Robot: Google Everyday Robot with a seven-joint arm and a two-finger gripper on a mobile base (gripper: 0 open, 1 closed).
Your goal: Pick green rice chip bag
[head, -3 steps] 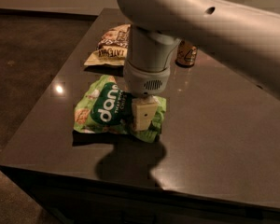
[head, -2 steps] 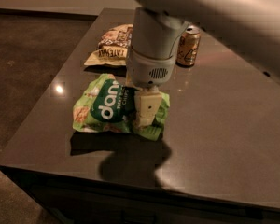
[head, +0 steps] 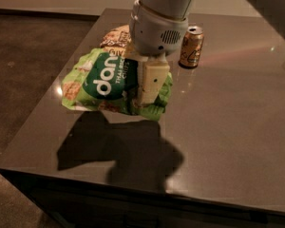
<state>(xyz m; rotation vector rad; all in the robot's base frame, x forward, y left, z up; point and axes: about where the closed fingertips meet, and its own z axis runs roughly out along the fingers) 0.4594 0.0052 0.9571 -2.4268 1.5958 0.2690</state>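
Observation:
The green rice chip bag (head: 102,82) is light green with a dark-green circle reading "dang" in white. It hangs in the air above the dark table (head: 228,122), with its shadow on the tabletop below. My gripper (head: 149,87) comes down from the white arm and is shut on the bag's right part. One cream finger (head: 152,80) lies across the front of the bag.
A brown-and-cream snack bag (head: 115,36) lies on the table behind the lifted bag, partly hidden by it. An orange drink can (head: 192,46) stands upright at the back, right of the arm. The table's near edge and left edge border dark floor.
The bag lay on the table with the gripper still slightly open on it. The gripper has since risen with the bag, which now hangs off the table.

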